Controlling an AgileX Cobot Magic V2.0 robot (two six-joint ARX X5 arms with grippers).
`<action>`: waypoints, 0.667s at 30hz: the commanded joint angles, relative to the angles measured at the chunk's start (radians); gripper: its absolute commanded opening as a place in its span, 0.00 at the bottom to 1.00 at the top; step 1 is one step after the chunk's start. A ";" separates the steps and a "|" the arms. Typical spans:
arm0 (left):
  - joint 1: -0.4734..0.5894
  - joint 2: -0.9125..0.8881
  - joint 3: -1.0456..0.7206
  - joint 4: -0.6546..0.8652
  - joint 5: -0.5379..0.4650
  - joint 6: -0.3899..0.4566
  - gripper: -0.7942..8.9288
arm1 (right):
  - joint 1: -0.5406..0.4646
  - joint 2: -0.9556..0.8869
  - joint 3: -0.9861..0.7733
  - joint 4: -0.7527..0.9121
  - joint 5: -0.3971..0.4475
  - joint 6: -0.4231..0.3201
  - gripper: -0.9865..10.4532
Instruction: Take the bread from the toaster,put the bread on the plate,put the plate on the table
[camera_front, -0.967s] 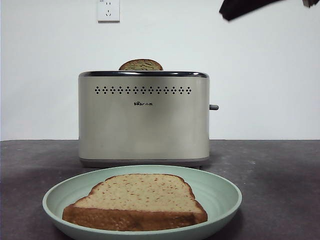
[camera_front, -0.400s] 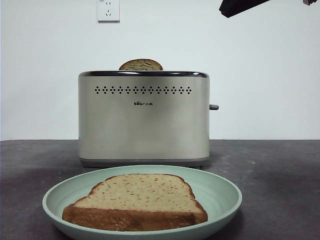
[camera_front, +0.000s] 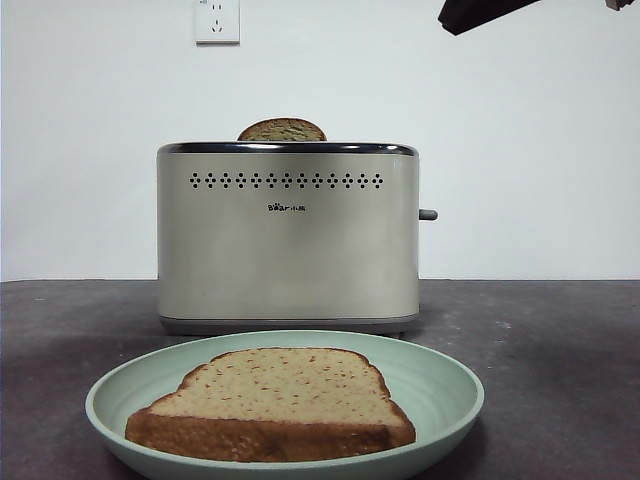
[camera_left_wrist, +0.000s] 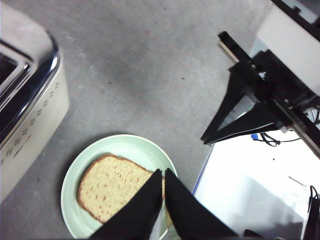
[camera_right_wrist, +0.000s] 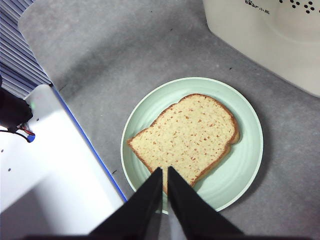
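Note:
The bread (camera_front: 272, 402) lies flat on the mint-green plate (camera_front: 440, 385), which rests on the dark table (camera_front: 560, 350) in front of the cream toaster (camera_front: 288, 235). A second slice (camera_front: 282, 130) shows only its domed top above the toaster. In the left wrist view the bread (camera_left_wrist: 112, 186), plate (camera_left_wrist: 125, 147) and toaster (camera_left_wrist: 30, 95) lie far below my left gripper (camera_left_wrist: 163, 172), which is shut and empty. In the right wrist view my right gripper (camera_right_wrist: 165, 170) is shut and empty, high above the bread (camera_right_wrist: 187, 135) and plate (camera_right_wrist: 240, 165); the toaster (camera_right_wrist: 270, 35) is beside them.
A white wall socket (camera_front: 217, 20) is on the back wall. A black arm tip (camera_front: 480, 14) shows at the top right of the front view. The table's edge and a white stand (camera_right_wrist: 45, 160) are close to the plate; black frame parts (camera_left_wrist: 260, 105) stand off the table.
The black arm tip at the top right has barely moved in the front view. The bread, plate and toaster have not moved.

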 joint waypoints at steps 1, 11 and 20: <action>0.018 -0.028 0.030 0.020 -0.018 0.007 0.09 | 0.009 0.008 0.013 0.010 0.000 -0.007 0.09; 0.321 -0.383 -0.171 0.326 -0.028 0.002 0.09 | 0.009 0.008 0.013 0.010 0.000 -0.007 0.09; 0.622 -0.852 -0.752 0.702 -0.225 -0.015 0.09 | 0.009 0.008 0.013 0.010 0.000 -0.007 0.09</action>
